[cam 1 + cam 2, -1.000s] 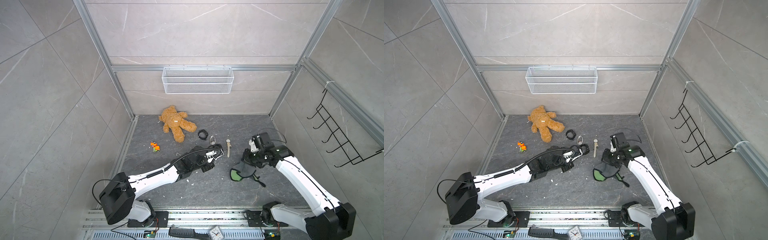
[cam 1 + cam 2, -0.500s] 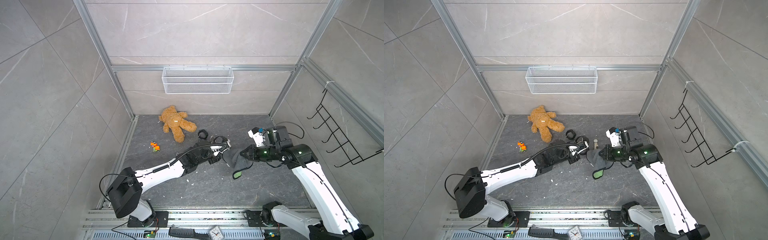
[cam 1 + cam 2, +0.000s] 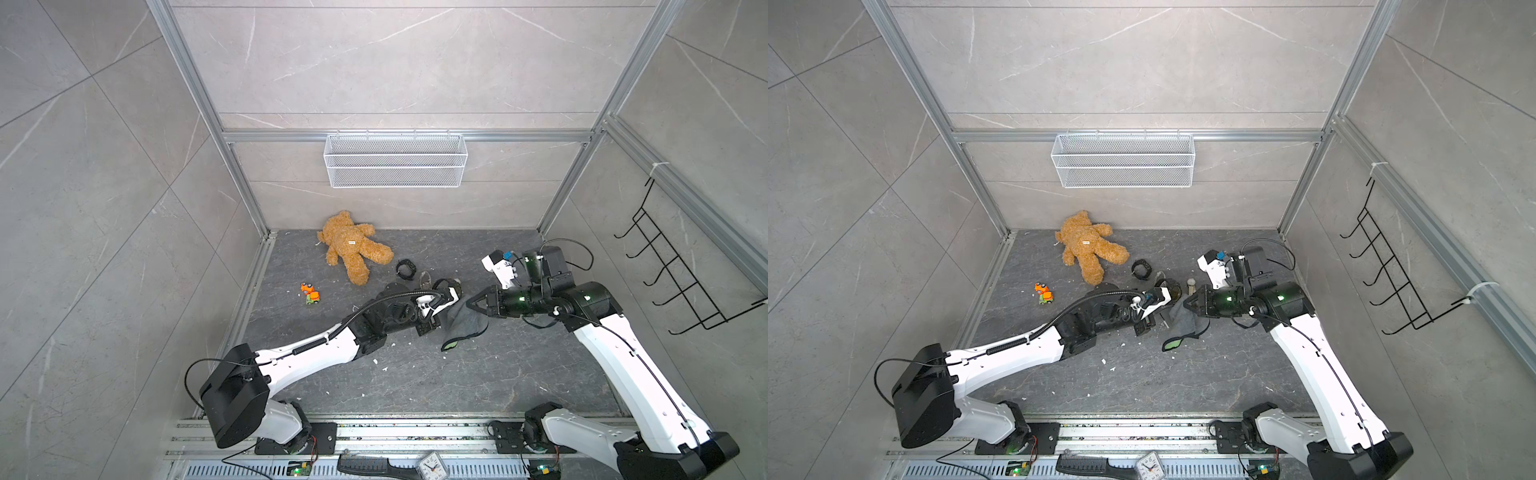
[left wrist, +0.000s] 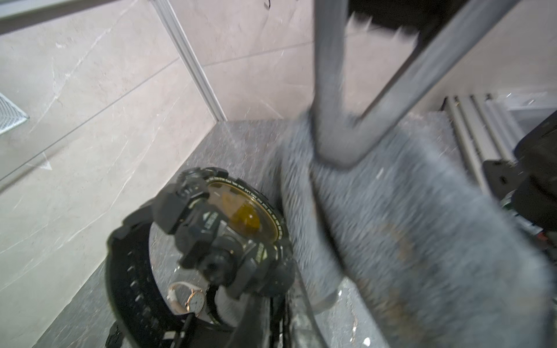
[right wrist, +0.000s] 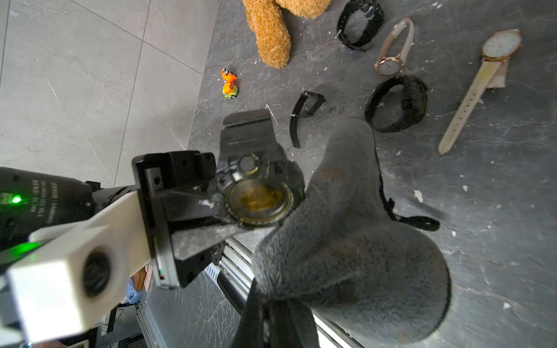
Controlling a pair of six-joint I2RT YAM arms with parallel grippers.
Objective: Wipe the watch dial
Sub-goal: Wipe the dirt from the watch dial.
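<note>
My left gripper [image 3: 445, 298] [image 3: 1160, 298] is shut on a chunky black watch [image 4: 217, 229], held off the floor. Its round dial [image 5: 256, 203] [image 4: 244, 211] is smeared yellow-brown. My right gripper [image 3: 471, 305] [image 3: 1188, 306] is shut on a grey fuzzy cloth [image 5: 346, 241] [image 3: 463, 322], which hangs down from it. In both wrist views the cloth [image 4: 422, 226] lies against one edge of the bezel, and most of the dial is uncovered. The two grippers point at each other, nearly tip to tip.
On the dark floor lie a teddy bear [image 3: 351, 249], a small orange toy car [image 3: 311, 294], a black band [image 3: 406, 269], two pale-strapped watches [image 5: 391, 60] [image 5: 497, 48], another black watch [image 5: 398, 104] and a loose strap piece [image 5: 304, 117]. A wire basket [image 3: 395, 160] hangs on the back wall.
Both arms rose higher and closed in on each other. The left brought the watch up; the right lifted the cloth across until it reached the watch.
</note>
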